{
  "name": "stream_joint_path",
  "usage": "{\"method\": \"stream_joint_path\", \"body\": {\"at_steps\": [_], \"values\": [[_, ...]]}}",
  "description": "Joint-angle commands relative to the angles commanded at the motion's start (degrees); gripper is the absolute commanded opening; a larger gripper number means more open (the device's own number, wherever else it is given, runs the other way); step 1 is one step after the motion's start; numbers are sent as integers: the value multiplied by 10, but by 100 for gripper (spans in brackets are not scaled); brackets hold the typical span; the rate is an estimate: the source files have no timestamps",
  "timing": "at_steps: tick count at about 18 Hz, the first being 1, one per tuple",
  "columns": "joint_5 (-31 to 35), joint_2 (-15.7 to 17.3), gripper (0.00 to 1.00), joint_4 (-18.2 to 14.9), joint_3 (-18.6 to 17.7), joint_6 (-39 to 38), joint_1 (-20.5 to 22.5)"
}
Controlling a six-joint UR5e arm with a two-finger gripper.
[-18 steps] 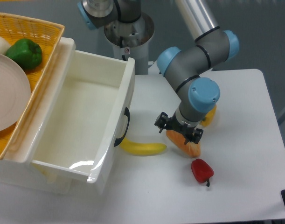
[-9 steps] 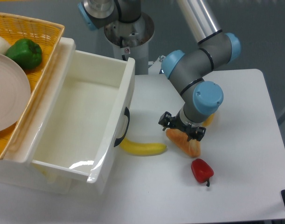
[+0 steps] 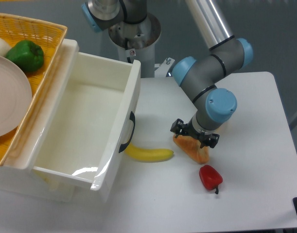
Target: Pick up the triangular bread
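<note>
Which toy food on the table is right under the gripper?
The bread, an orange-tan wedge: the gripper hangs right over it. The banana and red pepper lie clear of it.

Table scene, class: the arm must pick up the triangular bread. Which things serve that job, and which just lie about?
Job: triangular bread; gripper.
Lying about: banana; red pepper; green pepper; plate; white bin; basket.

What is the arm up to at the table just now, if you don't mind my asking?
The arm has its gripper low over the triangular bread, which lies on the white table between the banana and the red pepper. The fingertips are in view and open, so they have not closed on it. The bread looks to be resting on the table, not yet lifted.
</note>
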Motion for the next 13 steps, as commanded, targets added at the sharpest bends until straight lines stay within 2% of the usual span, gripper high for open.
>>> {"method": "stream_joint_path", "body": {"at_steps": [10, 13], "values": [[14, -16, 100, 9, -1, -1, -5], [14, -18, 96, 9, 0, -1, -5]]}}
